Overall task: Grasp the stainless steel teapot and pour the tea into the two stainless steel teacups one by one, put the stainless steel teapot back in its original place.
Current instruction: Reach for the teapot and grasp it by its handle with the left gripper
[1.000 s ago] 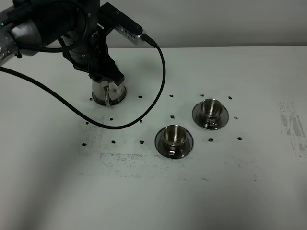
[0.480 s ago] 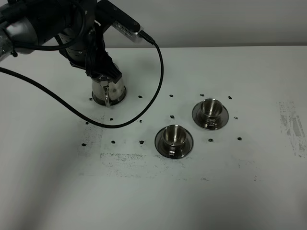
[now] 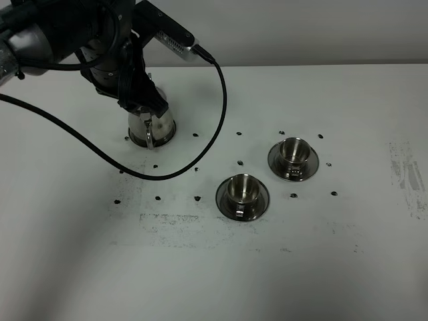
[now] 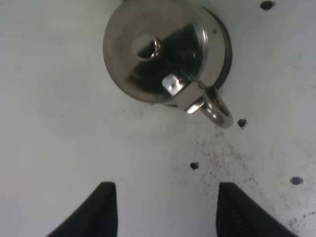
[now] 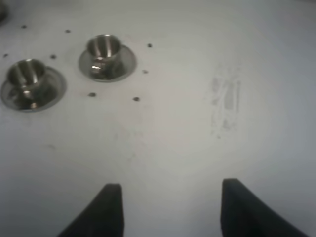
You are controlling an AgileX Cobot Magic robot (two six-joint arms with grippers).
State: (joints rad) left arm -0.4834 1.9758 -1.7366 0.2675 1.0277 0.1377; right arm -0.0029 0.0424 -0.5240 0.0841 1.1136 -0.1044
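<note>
Teapot (image 3: 152, 128) upright on table (image 3: 80, 254), left side, well apart from cups. Left gripper (image 4: 165, 195) spread wide, empty, above teapot. Right gripper (image 5: 170, 192) spread wide, empty. Near cup (image 3: 242, 189), far cup (image 3: 292, 151) on saucers.

No readable text, labels, brands or numbers on anything in view.

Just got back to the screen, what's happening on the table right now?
The left gripper hovers open above the shiny stainless steel teapot with the domed lid, which stands on the white table, not gripped. The nearer small steel teacup on its saucer and the farther teacup stand apart from it, to its right in the high view. The right gripper hangs open above the table, holding nothing.
</note>
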